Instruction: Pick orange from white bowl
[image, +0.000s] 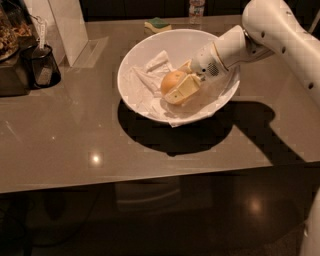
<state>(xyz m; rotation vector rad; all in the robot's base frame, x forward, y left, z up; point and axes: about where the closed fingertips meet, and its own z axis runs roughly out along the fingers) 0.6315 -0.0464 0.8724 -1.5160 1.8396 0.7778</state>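
The white bowl (131, 75) stands on the grey table, casting a dark shadow beneath it. A white cloth (150, 75) lines its inside. The orange (171, 81) lies in the middle of the bowl. My gripper (179, 86) reaches into the bowl from the right, its pale fingers (182, 90) set around the orange, one in front and one behind. The white arm (272, 30) comes in from the upper right.
A yellow-and-green sponge (157, 23) lies behind the bowl at the table's far edge, with a bottle (196, 10) beside it. A dark cup (44, 65) and a tray of snacks (10, 45) stand at the left, next to a white upright box (65, 27).
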